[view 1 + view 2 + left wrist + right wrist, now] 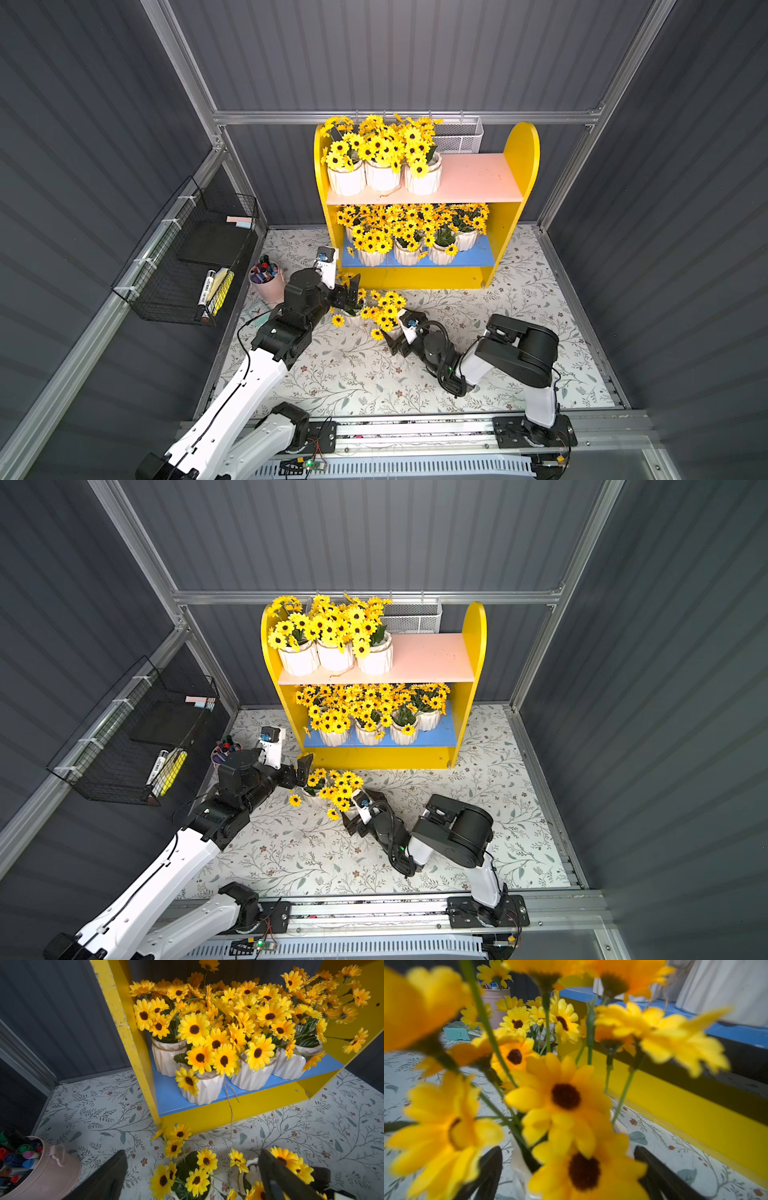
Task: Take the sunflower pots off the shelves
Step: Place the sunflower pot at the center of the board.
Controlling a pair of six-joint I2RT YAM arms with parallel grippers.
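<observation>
The yellow shelves (519, 166) stand at the back in both top views. Three sunflower pots (380, 174) sit on the left of the pink upper board, and several more (405, 251) crowd the blue lower board (170, 1097). Two pots stand on the floor in front. My left gripper (345, 297) (193, 1176) is open, its fingers wide apart high above the floor. My right gripper (397, 332) (571, 1172) is also open and straddles the right floor pot (388, 311) (519, 1163), whose blurred blooms fill the right wrist view.
A pink cup of markers (268, 282) stands just left of my left arm. A black wire rack (187, 257) hangs on the left wall. Behind the shelves hangs a white mesh basket (459, 137). The floral floor (519, 316) runs to the right of the arms.
</observation>
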